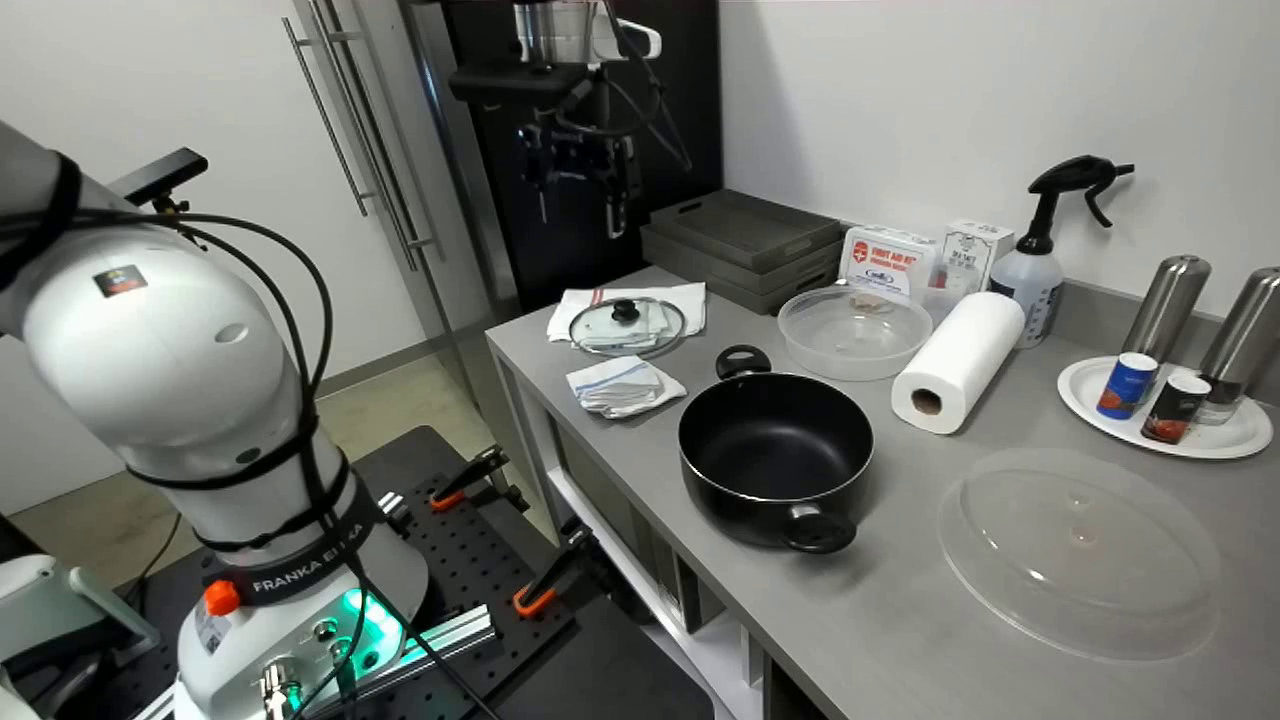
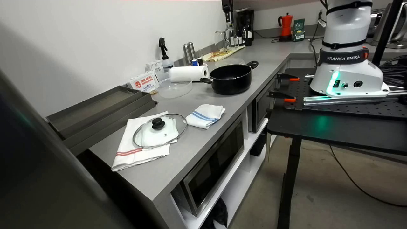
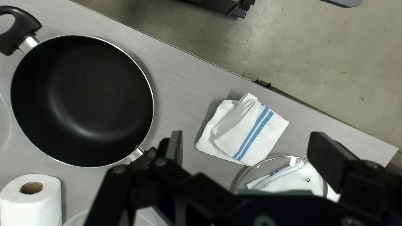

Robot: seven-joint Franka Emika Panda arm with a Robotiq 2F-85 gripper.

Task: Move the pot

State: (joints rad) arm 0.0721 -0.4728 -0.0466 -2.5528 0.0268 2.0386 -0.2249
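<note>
The pot is wide, round and black with a dark inside and two loop handles. The pot point(image 1: 775, 440) stands upright on the grey counter. It also shows in an exterior view point(image 2: 231, 79) and at the left of the wrist view point(image 3: 84, 100). Nothing is seen inside it. My gripper point(image 1: 580, 212) hangs high above the far end of the counter, apart from the pot. In the wrist view my gripper point(image 3: 246, 144) has its fingers wide apart with nothing between them. The left finger and linkage hide part of the pot's near handle there.
A glass lid point(image 1: 628, 327) lies on a towel; a folded cloth point(image 1: 622, 386) sits beside it. Near the pot are a clear bowl point(image 1: 855, 335), paper towel roll point(image 1: 960, 360) and clear plastic cover point(image 1: 1080, 560). Stacked trays point(image 1: 745, 240) stand at the wall. The counter edge point(image 2: 222, 127) is close.
</note>
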